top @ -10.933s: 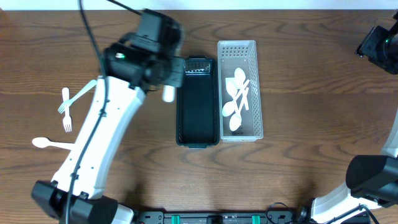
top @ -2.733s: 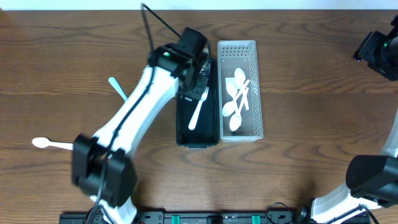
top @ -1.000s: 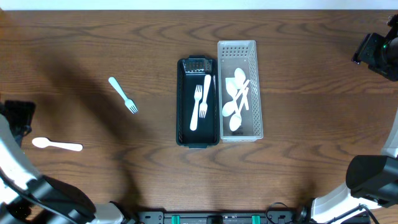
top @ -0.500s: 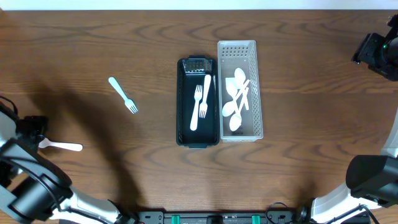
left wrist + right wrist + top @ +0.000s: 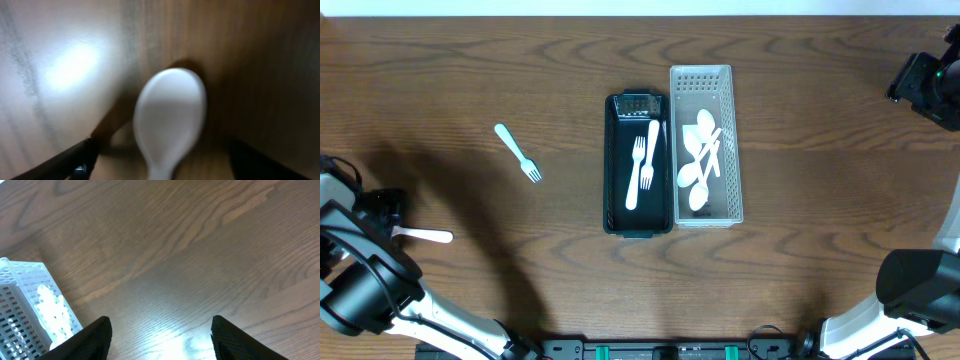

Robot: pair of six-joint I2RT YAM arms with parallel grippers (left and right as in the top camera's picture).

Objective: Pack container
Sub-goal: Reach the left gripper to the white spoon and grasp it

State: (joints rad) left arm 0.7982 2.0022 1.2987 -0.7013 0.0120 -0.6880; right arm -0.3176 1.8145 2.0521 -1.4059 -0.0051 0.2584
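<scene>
1. The black tray (image 5: 610, 160) sits in the middle of the desk (image 5: 820, 250), long side running away from the robot. Two white forks (image 5: 642, 165) lie lengthwise inside it, side by side.
2. Touching the tray's right side is a white slotted basket (image 5: 733, 150) of the same shape. It holds a small heap of white spoons (image 5: 698, 165), overlapping one another.
3. Well to the left of the tray, a pale loose fork (image 5: 518, 152) lies alone on the desk at a slant, tines pointing toward the near right.
4. Farther left and nearer the robot, close to the desk's edge, a white loose spoon (image 5: 425, 236) lies flat. Its handle points right; its bowl is hidden under the left arm in the overhead view.
5. The left gripper (image 5: 386, 222) is down low over that bowl. In the left wrist view the bowl fills the middle of the picture, blurred by closeness, with the dark fingers (image 5: 75, 159) standing wide on either side. Both are clear of the plastic, so the spoon is straddled but not gripped.
6. The right gripper (image 5: 162, 340) is at the far right corner of the desk, well apart from everything. Its fingers are spread with only bare wood between them, and one corner of the basket shows at the left edge of its view.
</scene>
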